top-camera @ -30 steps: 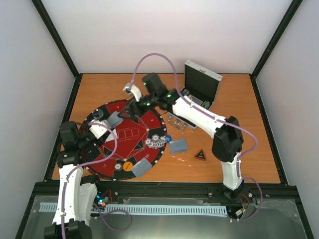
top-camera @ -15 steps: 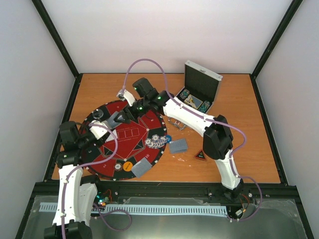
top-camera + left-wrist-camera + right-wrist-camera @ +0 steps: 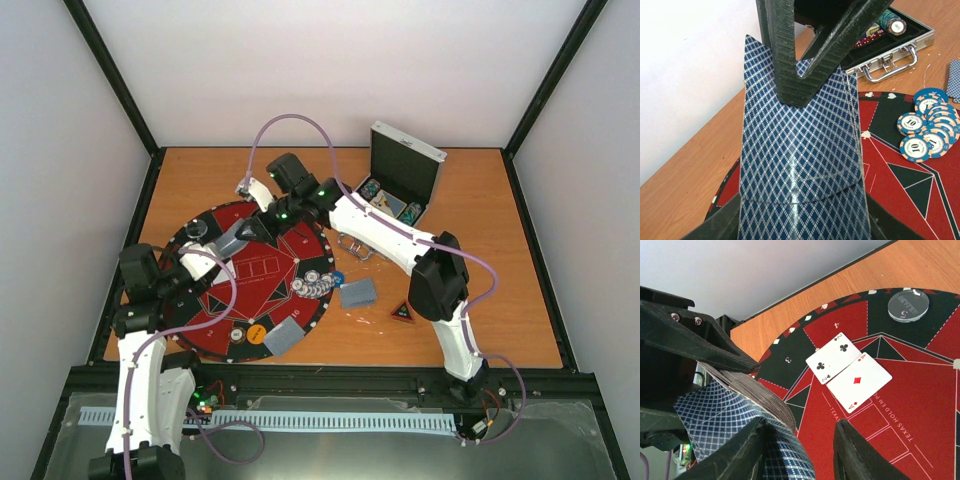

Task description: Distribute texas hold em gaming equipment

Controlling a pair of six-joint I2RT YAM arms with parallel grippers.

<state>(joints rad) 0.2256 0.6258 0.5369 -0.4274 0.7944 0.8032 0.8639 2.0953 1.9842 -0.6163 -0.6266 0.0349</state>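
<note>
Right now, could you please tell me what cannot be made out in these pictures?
Faces of the blue diamond-backed card deck: left wrist view shows backs only.
Whether the right gripper grips a card: its fingers cover the contact, left wrist view.
Print on the black-red triangle marker: too small, top view.

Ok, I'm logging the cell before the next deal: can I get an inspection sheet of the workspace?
Surface: orange table, round red-and-black mat on its left.
Job's things: deck of playing cards held over the mat; poker chips at the mat's right edge; two face-up cards on the mat; triangle marker on the table.
Clutter: open aluminium case at the back.
Grippers: left gripper shut on the deck; right gripper, fingers at the deck's top cards, grip unclear.
Cables: purple cables looped above both arms.
Surroundings: white walls, black frame.
</note>
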